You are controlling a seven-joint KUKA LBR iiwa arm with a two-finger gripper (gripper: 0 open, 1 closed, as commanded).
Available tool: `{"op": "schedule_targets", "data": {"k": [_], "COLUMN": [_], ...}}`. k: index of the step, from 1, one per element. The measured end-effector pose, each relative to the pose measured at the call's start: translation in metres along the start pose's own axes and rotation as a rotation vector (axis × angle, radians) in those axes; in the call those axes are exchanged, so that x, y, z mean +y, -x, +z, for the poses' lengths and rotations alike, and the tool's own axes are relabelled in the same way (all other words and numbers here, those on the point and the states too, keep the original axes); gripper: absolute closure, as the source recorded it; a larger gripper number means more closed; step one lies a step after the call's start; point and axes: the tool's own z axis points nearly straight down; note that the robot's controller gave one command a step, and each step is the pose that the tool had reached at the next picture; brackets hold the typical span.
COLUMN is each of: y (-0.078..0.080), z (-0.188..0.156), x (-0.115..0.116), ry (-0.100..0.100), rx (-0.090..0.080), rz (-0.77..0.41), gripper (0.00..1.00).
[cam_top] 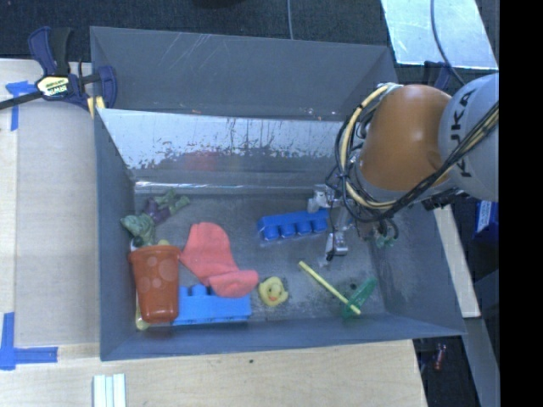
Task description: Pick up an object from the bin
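Several loose things are lying on the floor of the grey bin. We are seeing the arm's fingers hanging low in its right part, under the orange cover; we cannot tell whether they are apart or together. A blue strip of joined blocks is lying nearest, near the middle of the floor, its right end just beside them. Just below them in the view, a thin yellow stick is slanting toward a small green piece by the front wall. Farther left we are finding a small yellow round toy, a pink soft lump leaning on a blue brick, an orange cup and a greenish plant toy, all well apart from the fingers.
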Motion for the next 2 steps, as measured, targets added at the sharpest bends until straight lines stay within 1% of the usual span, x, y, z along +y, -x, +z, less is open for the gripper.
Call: {"op": "schedule_targets", "data": {"k": [1, 2], "y": [0.001, 0.047], "z": [-0.002, 0.036], "x": [0.000, -0.005], "ry": [0.000, -0.001], "rx": [-0.004, -0.012], "rz": [-0.001, -0.063], "gripper": [0.00, 0.00]}}
